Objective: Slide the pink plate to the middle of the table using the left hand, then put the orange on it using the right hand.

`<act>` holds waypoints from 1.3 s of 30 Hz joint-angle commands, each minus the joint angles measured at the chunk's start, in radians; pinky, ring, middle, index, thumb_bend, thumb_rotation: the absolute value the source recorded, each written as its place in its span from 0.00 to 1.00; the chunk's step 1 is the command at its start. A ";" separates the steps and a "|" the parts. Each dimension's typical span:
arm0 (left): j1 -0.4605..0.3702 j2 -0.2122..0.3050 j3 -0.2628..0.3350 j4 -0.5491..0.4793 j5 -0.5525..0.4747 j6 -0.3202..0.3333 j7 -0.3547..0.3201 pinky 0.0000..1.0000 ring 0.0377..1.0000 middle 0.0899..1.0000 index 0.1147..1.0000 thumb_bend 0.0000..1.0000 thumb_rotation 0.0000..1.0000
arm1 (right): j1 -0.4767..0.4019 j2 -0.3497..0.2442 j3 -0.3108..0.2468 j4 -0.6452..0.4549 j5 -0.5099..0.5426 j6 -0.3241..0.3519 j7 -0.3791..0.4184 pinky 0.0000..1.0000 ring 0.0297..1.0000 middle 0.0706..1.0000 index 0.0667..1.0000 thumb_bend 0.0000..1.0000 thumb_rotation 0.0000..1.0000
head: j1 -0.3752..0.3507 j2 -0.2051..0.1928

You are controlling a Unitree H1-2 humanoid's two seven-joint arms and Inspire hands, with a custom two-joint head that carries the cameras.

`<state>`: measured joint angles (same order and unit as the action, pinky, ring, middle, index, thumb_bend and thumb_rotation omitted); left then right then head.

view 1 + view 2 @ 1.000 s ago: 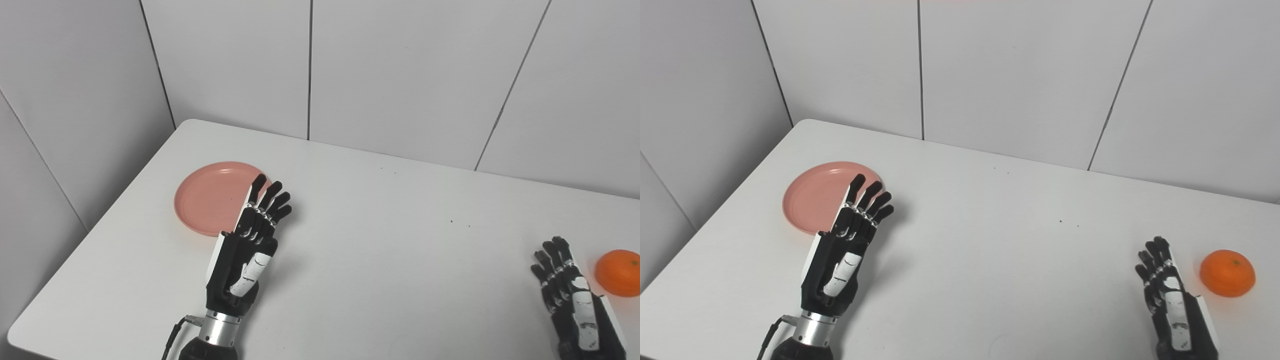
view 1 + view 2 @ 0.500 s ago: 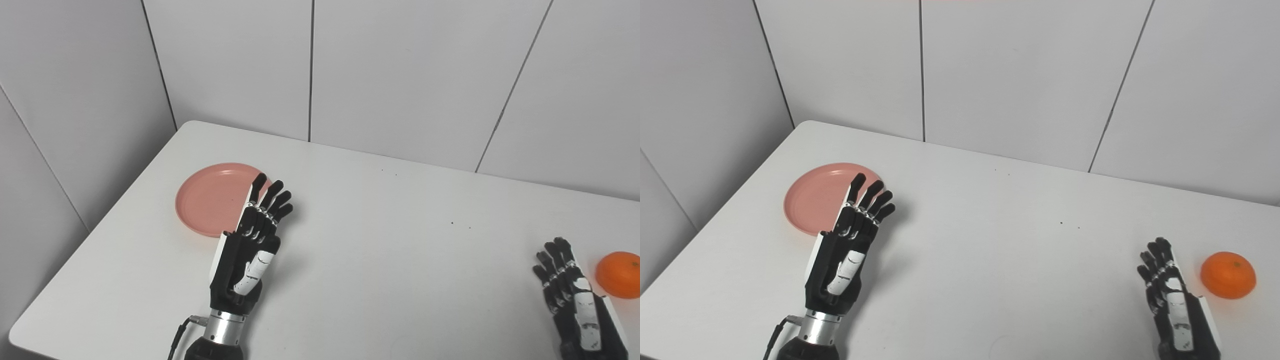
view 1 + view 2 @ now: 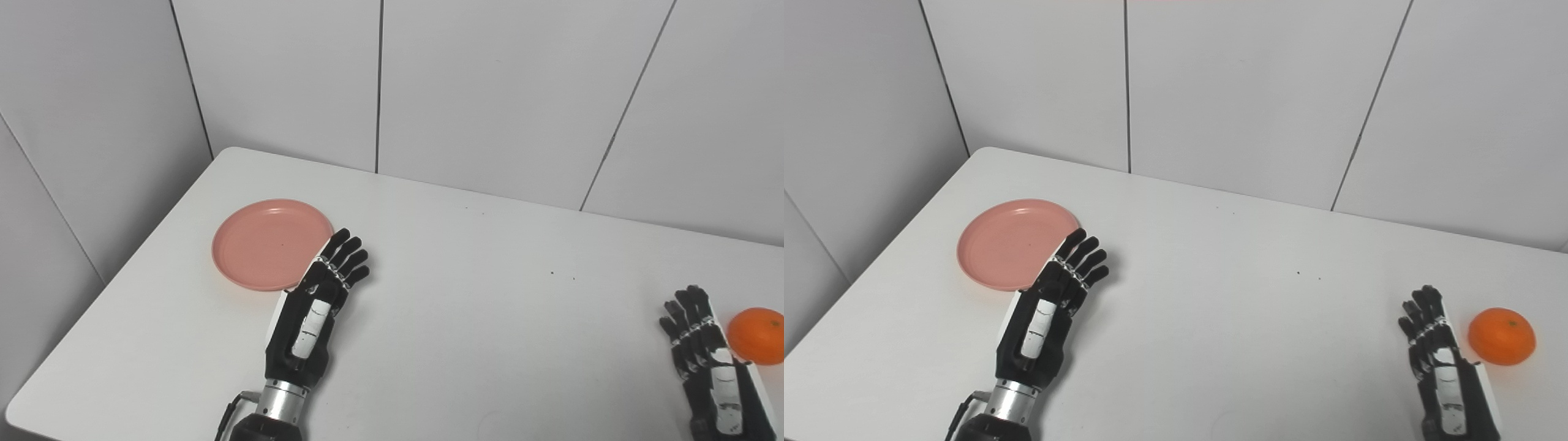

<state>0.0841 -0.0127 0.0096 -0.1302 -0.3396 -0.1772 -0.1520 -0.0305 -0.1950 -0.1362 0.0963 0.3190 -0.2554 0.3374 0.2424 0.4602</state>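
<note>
Pink plate (image 3: 269, 243) lies flat and right way up on the white table (image 3: 465, 294), in the far-left part of the top, close to the left edge and short of the back edge. Being round, it has no long axis and points no particular way; its shallow rim faces up and nothing lies in it.

Just beside its near-right rim is the left hand (image 3: 315, 306), palm side turned toward the camera, its fingers (image 3: 349, 252) stretched out, slightly spread and aimed toward the far right. The hand holds nothing; whether its edge touches the rim cannot be told from either view.

To the right of the plate the tabletop runs bare across the whole middle, marked only by a few small dark specks (image 3: 552, 273), so the way toward the centre is unobstructed.

Far over at the near-right sits the orange (image 3: 1501, 336), stem dimple upward, close to the table's right side. The right hand (image 3: 1442, 373) rests just left of it, fingers extended and a little apart, gripping nothing, with a narrow gap between it and the fruit in the right eye view.

Grey wall panels (image 3: 490, 92) stand behind the table's back edge and along its left side.
</note>
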 commanded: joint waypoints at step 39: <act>-0.473 0.410 0.279 0.251 -0.194 0.079 -0.175 0.80 0.85 0.84 0.86 0.91 0.80 | 0.077 0.046 0.031 0.113 -0.024 -0.057 0.000 1.00 0.99 0.99 1.00 0.80 0.92 | 0.004 -0.034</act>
<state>-0.3388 0.3742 0.2820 0.1321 -0.5268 -0.0712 -0.3084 -0.0258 -0.1969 -0.1304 0.0981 0.2928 -0.2843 0.3361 0.2470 0.4249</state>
